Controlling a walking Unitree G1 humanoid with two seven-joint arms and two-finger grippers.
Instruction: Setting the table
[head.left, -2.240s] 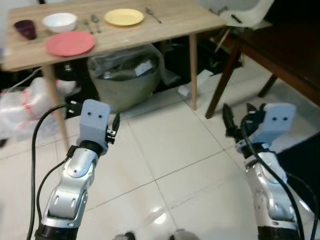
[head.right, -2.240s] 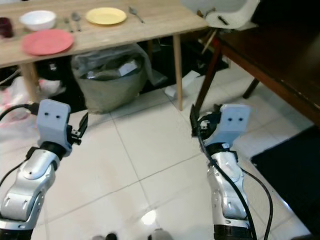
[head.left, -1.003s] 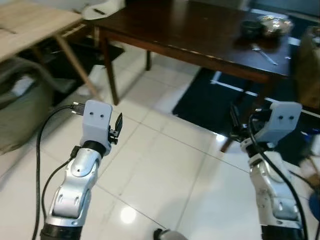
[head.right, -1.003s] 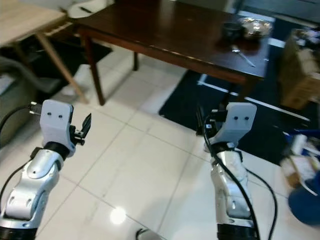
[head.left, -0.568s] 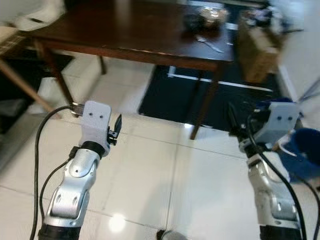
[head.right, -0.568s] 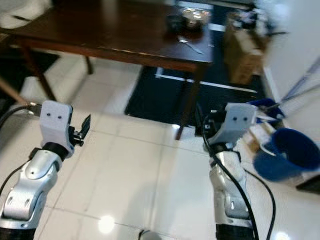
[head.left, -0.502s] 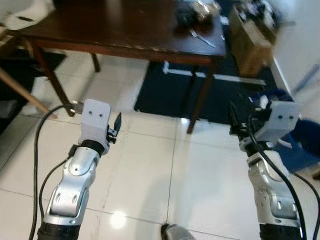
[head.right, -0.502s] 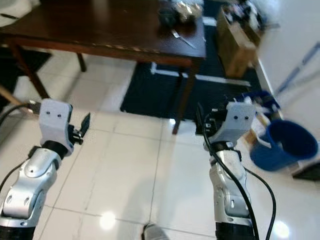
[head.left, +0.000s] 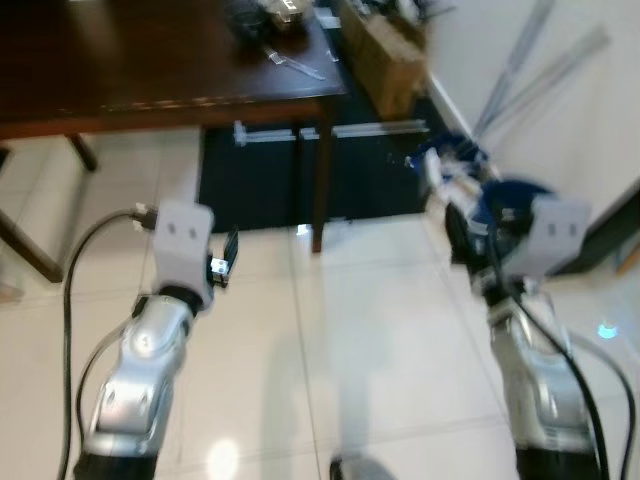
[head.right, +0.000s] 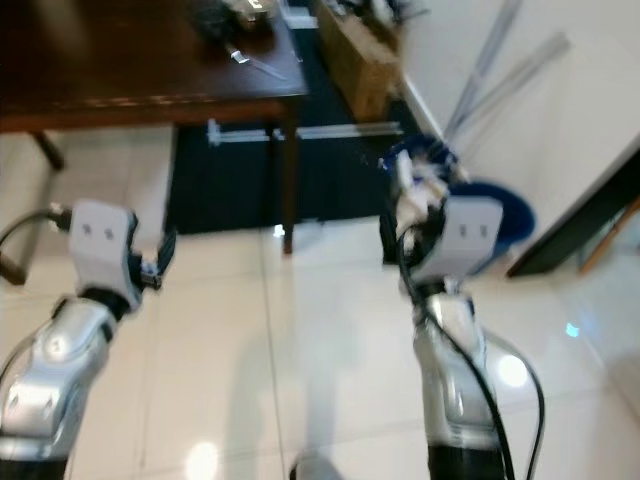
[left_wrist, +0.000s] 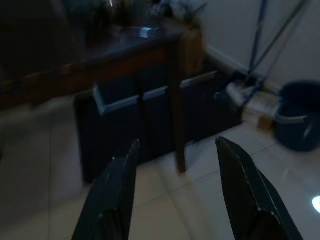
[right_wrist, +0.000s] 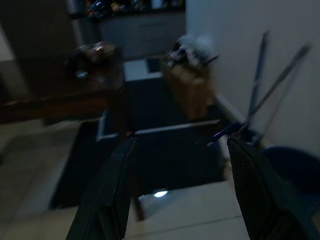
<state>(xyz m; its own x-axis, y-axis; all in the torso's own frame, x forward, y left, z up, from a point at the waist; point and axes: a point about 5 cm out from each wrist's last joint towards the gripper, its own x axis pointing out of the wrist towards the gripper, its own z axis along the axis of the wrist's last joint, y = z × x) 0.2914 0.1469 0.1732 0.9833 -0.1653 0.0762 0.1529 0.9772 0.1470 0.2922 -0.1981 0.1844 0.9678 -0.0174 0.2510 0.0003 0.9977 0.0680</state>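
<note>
My left gripper (left_wrist: 172, 195) is raised before me over the pale tiled floor (head.left: 380, 330). Its two black fingers (left_wrist: 112, 195) stand well spread, with nothing between them and nothing touched. My right gripper (right_wrist: 180, 192) is raised likewise on my right side, fingers wide apart, holding nothing and in contact with nothing.

A dark wooden table (head.left: 120, 70) stands ahead and to my left, its near corner leg (head.left: 321, 175) coming down at the edge of a dark rug (head.left: 360, 170). On the tabletop near that corner lies a fork (head.left: 292, 65). Its long axis runs diagonally, from farther-left to nearer-right across the surface; which end carries the tines I cannot tell, as the picture is blurred. Just beyond the fork sit a dark bowl (head.left: 245, 17) and a container (head.left: 290, 10) whose contents cannot be made out.

Past the table corner, a cardboard box (head.left: 385, 55) stands on the floor against the wall. Nearer my right arm, a blue bucket (head.right: 500, 215) stands on the tiles, and mop handles (head.left: 540, 60) lean against the white wall.
</note>
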